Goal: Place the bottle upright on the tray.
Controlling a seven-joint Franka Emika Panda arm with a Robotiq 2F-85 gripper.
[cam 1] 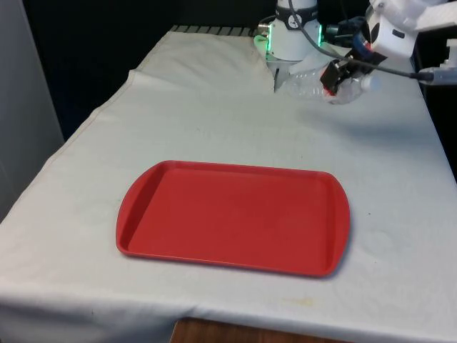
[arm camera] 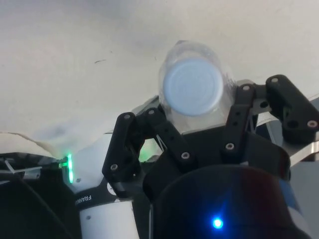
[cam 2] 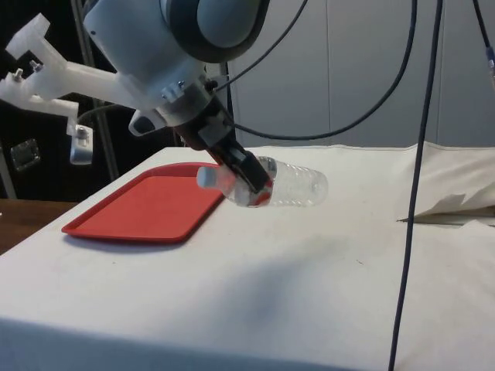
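Observation:
A clear plastic bottle [cam 1: 308,82] with a white cap [cam 2: 206,178] hangs lying on its side above the cloth at the far right of the front view. My gripper [cam 1: 335,77] is shut on the bottle near its neck. In the side view the gripper [cam 2: 249,179] holds the bottle [cam 2: 298,185] clear of the table, cap end pointing towards the tray. The wrist view looks along the bottle at its cap [arm camera: 193,88], with a black finger [arm camera: 152,130] on either side. The red tray [cam 1: 235,214] lies flat and bare near the front edge, well away from the gripper.
A fold of the white cloth [cam 1: 275,71] rises at the robot's base, close behind the bottle. Cables [cam 2: 410,154] hang down in the side view. Open cloth lies between the bottle and the tray [cam 2: 147,207].

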